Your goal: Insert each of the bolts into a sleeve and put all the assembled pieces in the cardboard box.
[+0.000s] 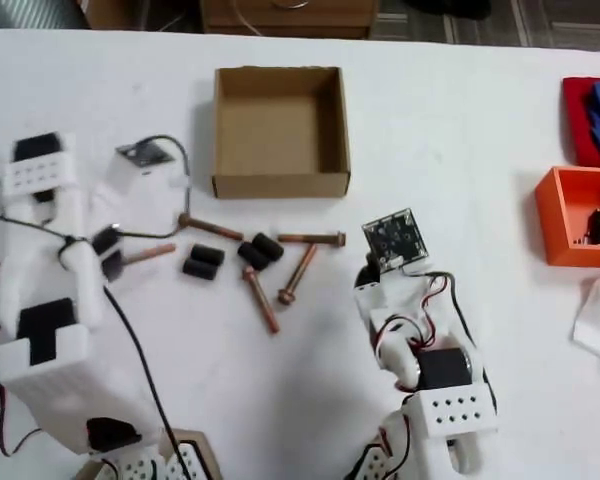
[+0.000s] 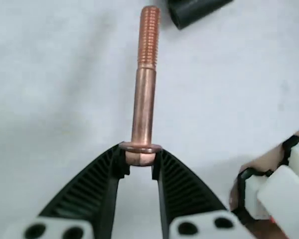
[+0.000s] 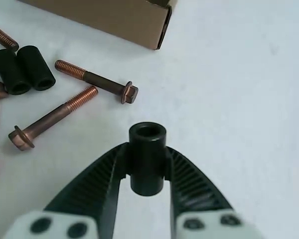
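No legible text, circuit board print (too small)

We see a white worktop spread across nearly the whole high view, evenly lit, with only soft shadows on it. Beyond its far edge stands a piece of brown wooden furniture. There is grey floor to one side of it and a ribbed metallic surface at the far corner on the other.
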Controlling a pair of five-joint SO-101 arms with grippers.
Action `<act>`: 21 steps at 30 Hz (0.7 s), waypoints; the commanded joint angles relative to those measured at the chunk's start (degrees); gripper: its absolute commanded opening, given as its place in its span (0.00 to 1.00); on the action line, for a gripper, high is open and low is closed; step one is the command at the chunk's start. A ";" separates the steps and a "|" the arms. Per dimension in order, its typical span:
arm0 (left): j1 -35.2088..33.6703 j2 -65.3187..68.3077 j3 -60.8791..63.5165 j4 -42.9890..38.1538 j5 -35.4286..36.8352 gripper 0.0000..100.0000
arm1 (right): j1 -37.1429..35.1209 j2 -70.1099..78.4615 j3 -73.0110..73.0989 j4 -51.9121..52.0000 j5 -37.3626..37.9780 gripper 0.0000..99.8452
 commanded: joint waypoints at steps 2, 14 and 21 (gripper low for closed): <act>-6.59 -0.09 -1.45 -1.58 -17.23 0.03 | -0.48 -1.63 -0.26 -1.10 -0.09 0.02; -8.26 -0.09 22.64 -39.38 -35.87 0.03 | -0.48 -1.63 -0.26 -1.10 -0.09 0.02; -9.67 -0.70 23.43 -46.86 -27.87 0.12 | -0.48 -1.63 -0.26 -1.10 -0.09 0.02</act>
